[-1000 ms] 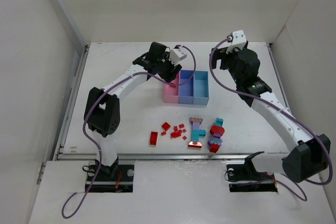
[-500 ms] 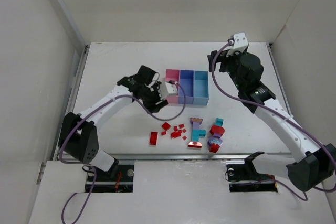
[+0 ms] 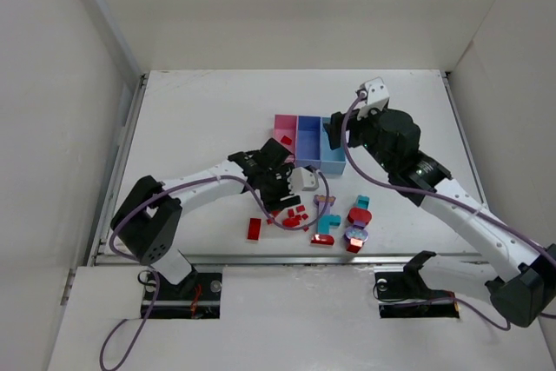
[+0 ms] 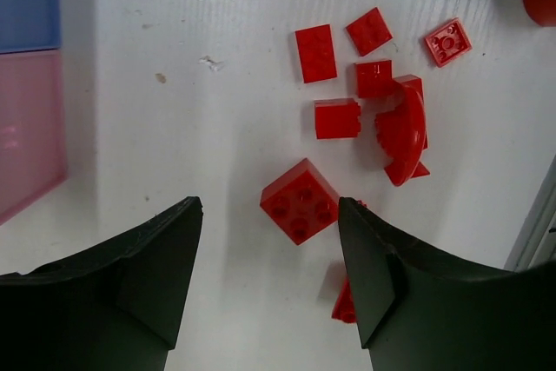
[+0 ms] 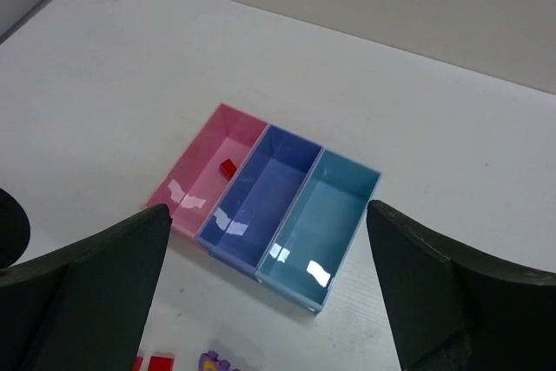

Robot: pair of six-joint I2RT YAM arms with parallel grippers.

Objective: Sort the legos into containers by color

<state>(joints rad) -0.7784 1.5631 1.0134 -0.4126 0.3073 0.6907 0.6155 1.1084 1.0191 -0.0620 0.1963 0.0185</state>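
My left gripper [image 3: 280,197] is open and empty, low over the scattered red legos [image 3: 294,215]. In the left wrist view a red 2x2 brick [image 4: 300,201] lies on the table between my open fingers [image 4: 165,258], with several red chips [image 4: 337,118] and a red arch [image 4: 406,132] beyond it. The joined containers stand behind: pink [image 3: 284,152], purple-blue [image 3: 307,145], light blue [image 3: 333,149]. One red brick [image 5: 228,167] lies in the pink bin [image 5: 195,184]. My right gripper [image 5: 268,208] is open and empty, high above the bins.
Multicolour clumps lie right of the red chips: a teal, purple and red one [image 3: 326,217], a red and teal one [image 3: 359,212], and a purple and red one [image 3: 354,238]. A lone red brick [image 3: 254,228] lies near the table's front edge.
My left arm has swung back from the pink bin to the red bricks near the front. A red brick now lies in the pink bin. My right arm has moved left over the bins.
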